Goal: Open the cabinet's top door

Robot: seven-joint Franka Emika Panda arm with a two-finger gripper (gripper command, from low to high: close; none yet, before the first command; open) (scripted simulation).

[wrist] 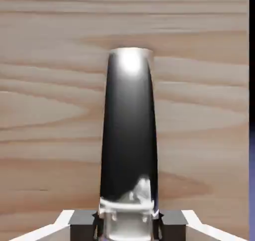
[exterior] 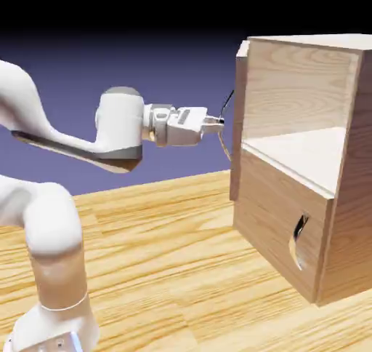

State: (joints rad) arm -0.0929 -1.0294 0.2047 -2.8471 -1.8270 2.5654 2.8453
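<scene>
Top door [exterior: 240, 121] swung wide open, fingers [exterior: 213, 124] closed on its handle [wrist: 129, 130].
One arm [exterior: 120, 129], one cabinet [exterior: 283, 234], two doors, one curved handle each; lower door [exterior: 272, 216] shut. Top door stands edge-on at the cabinet's near-arm side, upper compartment [exterior: 298, 96] exposed. Pale wood grain, dark glossy handle between the two fingertips. Cabinet on the table [exterior: 160, 249], the exterior view's right.

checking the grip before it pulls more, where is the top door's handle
In the hand view, the handle runs down the middle, its lower end between the finger tips.
</scene>
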